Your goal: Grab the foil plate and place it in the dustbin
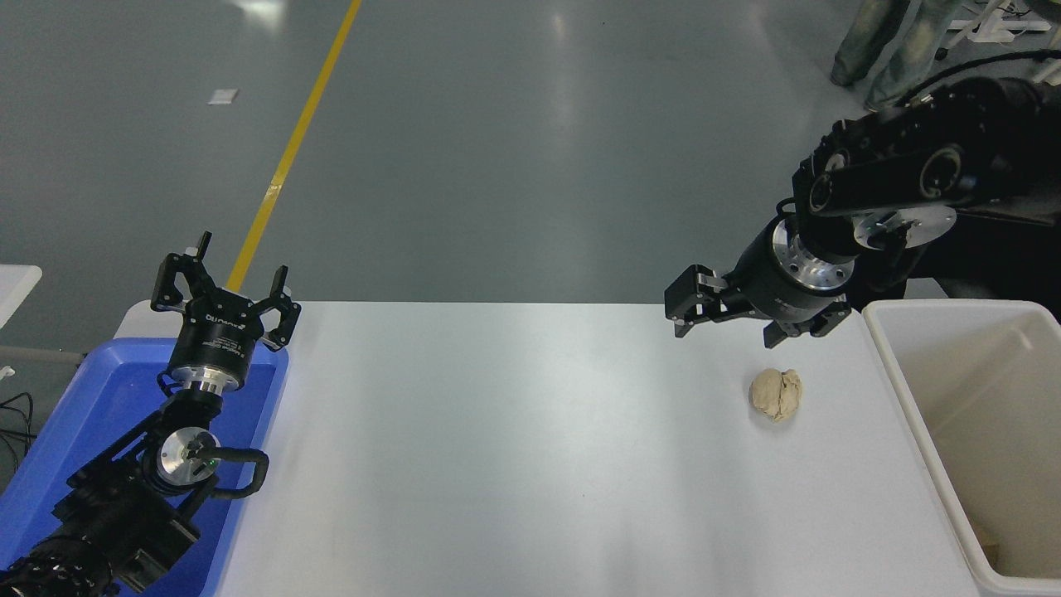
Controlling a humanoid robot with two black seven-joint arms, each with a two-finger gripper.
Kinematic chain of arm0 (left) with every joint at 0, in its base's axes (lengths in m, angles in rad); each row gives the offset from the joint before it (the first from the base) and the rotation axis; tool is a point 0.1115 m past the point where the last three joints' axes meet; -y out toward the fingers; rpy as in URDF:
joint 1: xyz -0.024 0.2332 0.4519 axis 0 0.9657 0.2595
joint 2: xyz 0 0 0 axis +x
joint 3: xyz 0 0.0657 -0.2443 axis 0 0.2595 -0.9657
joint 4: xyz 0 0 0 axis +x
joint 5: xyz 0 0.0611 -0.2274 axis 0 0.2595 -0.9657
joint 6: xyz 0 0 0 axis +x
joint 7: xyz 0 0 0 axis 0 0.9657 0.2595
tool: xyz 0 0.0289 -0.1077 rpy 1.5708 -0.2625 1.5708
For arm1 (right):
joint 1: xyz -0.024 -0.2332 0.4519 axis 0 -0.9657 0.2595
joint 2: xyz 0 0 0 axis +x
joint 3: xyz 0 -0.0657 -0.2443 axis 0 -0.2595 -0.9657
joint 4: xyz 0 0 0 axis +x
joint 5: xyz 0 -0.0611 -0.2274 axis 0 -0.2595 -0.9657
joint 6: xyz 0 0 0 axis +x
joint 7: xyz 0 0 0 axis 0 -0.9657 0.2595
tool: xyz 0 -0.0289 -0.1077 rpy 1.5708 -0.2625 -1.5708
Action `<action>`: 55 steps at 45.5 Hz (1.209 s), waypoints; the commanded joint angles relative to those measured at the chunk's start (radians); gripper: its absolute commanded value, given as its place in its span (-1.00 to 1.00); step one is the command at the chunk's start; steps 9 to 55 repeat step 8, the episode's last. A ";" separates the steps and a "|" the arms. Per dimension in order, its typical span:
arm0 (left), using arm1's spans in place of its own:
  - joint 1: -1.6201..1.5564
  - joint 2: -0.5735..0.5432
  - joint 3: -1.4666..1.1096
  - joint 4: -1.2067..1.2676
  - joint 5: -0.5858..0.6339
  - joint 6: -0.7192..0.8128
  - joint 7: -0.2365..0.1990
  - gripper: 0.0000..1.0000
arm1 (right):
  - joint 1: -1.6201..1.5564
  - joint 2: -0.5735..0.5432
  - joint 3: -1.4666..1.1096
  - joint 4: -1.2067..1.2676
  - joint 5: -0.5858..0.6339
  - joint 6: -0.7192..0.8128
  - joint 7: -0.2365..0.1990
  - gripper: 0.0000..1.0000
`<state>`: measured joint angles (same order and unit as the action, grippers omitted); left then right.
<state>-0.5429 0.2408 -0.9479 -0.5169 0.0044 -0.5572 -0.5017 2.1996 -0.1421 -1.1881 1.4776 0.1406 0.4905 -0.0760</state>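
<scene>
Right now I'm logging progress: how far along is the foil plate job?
No foil plate shows on the table; only a beige paper ball lies there. The right gripper hangs empty above the far edge beside the dustbin, whose visible inside shows no foil. The left gripper is parked over the blue tray. Whether it's done can't be told.

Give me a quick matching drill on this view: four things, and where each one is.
Things:
1. paper ball
2. dustbin
3. left gripper
4. right gripper

Places:
A. at the table's right end
B. above the blue tray's far end
C. on the table, near the dustbin
D. raised over the table's far edge, left of the ball

Pairs: 1-C, 2-A, 3-B, 4-D
</scene>
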 commanded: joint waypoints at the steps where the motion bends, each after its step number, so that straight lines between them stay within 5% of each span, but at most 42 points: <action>1: 0.000 0.000 0.001 0.000 0.000 0.000 0.000 0.96 | 0.034 -0.004 -0.004 0.040 -0.001 0.020 -0.001 1.00; 55: 0.001 0.000 0.001 0.000 -0.001 -0.001 0.000 0.96 | 0.029 0.004 0.002 0.040 -0.001 0.022 -0.001 1.00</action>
